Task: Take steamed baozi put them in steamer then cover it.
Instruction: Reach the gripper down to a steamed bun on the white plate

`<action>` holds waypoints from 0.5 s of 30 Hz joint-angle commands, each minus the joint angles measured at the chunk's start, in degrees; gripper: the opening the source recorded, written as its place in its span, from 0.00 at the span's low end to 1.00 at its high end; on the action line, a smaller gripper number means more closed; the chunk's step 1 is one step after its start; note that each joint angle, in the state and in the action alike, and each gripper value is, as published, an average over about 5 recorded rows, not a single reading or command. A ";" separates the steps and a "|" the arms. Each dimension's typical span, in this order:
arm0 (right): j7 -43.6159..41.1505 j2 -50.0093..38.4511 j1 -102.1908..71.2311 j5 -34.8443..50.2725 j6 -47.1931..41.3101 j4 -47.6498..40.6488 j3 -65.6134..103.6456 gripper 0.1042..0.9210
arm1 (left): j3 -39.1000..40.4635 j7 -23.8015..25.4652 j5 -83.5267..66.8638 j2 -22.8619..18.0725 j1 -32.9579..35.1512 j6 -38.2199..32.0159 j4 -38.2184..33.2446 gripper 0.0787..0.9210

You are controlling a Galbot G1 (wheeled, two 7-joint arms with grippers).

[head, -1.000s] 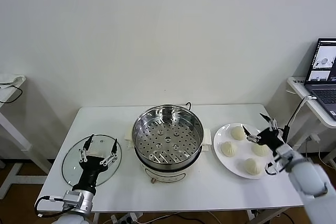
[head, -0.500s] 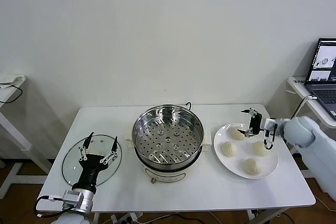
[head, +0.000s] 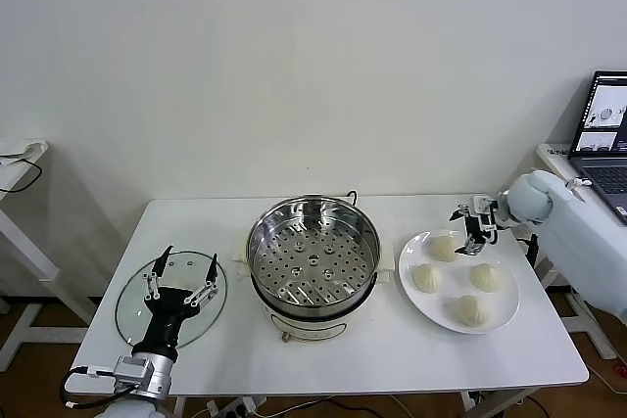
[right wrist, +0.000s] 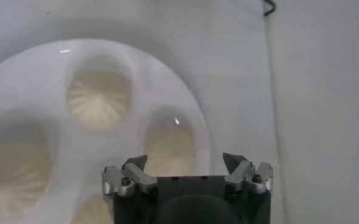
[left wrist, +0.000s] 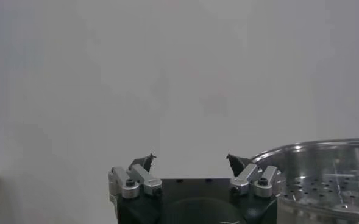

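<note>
Four steamed baozi point(head: 457, 276) headside; right wrist four.

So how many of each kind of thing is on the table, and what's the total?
Steamed baozi: 4
Steamer: 1
Cover: 1
Plate: 1
Total: 7

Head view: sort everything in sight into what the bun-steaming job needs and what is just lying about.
Needed:
- four steamed baozi on the white plate
- steamer, uncovered
- cover, flat on the table
- right gripper, open over the plate
- left gripper, open over the cover

Lying about:
- laptop on the side stand
</note>
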 commanded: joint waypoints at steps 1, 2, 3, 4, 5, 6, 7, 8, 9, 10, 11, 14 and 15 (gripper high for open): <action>-3.70 5.15 3.34 -3.19 0.15 -7.51 -2.89 0.88 | 0.30 -0.03 0.04 -0.12 0.33 -0.07 -0.67 0.88; -3.54 5.30 3.00 -3.64 0.13 -7.73 -2.57 0.88 | 0.34 -0.03 0.07 -0.14 0.41 -0.09 -0.75 0.88; -3.36 5.45 2.63 -4.12 0.12 -7.94 -2.24 0.88 | 0.37 -0.04 0.09 -0.15 0.49 -0.12 -0.82 0.88; -3.21 5.59 2.30 -4.50 0.10 -8.10 -1.91 0.88 | 0.39 -0.04 0.12 -0.15 0.58 -0.15 -0.88 0.88; -3.08 5.73 2.00 -4.84 0.08 -8.27 -1.59 0.88 | 0.39 -0.05 0.14 -0.15 0.67 -0.18 -0.94 0.88; -2.94 5.91 1.70 -5.22 0.09 -8.48 -1.16 0.88 | 0.38 -0.06 0.17 -0.16 0.77 -0.20 -1.01 0.88; -2.82 6.09 1.44 -5.53 0.10 -8.70 -0.79 0.88 | 0.37 -0.07 0.18 -0.16 0.85 -0.22 -1.10 0.88; -2.70 6.28 1.22 -5.81 0.12 -8.92 -0.43 0.88 | 0.35 -0.08 0.20 -0.17 0.92 -0.24 -1.19 0.88; -2.56 6.49 1.05 -6.14 0.17 -9.18 -0.12 0.88 | 0.35 -0.09 0.24 -0.21 1.01 -0.26 -1.29 0.88; -2.43 6.68 0.92 -6.49 0.25 -9.45 0.13 0.88 | 0.35 -0.09 0.27 -0.24 1.08 -0.28 -1.39 0.88; -2.32 6.85 0.82 -6.78 0.35 -9.68 0.29 0.88 | 0.36 -0.10 0.32 -0.29 1.14 -0.31 -1.47 0.88; -1.94 7.57 0.50 -7.80 0.62 -10.52 1.04 0.88 | 0.42 -0.11 0.49 -0.46 1.26 -0.42 -1.54 0.88; -1.85 7.80 0.41 -8.14 0.70 -10.79 1.31 0.88 | 0.44 -0.12 0.55 -0.49 1.28 -0.46 -1.52 0.88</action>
